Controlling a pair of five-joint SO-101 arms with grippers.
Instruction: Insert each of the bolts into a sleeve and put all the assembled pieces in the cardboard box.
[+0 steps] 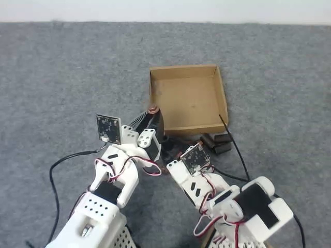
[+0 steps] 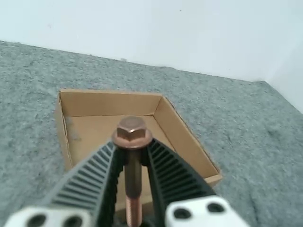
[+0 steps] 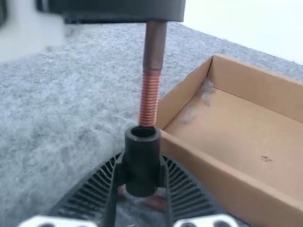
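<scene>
At the lower left of the high view the left arm rises from the bottom edge toward the middle. The left gripper is clenched on a copper-coloured bolt, with the ribbed black fingers pressing the shank just under the hex head. The bolt stands upright, head up, just off the lower left corner of the cardboard box. The box sits open and slightly right of centre on the grey felt-like table cover. Directly under the bolt, the right gripper grasps a black sleeve around its middle. The sleeve is upright with its open mouth facing up, and it stands just outside the near wall of the box. The bolt's threaded tip meets that mouth, and whether it has gone inside cannot be told. The right arm comes in from the lower right of the high view. Above it, a few loose dark sleeves lie on the cover just below the lower right corner of the box.
</scene>
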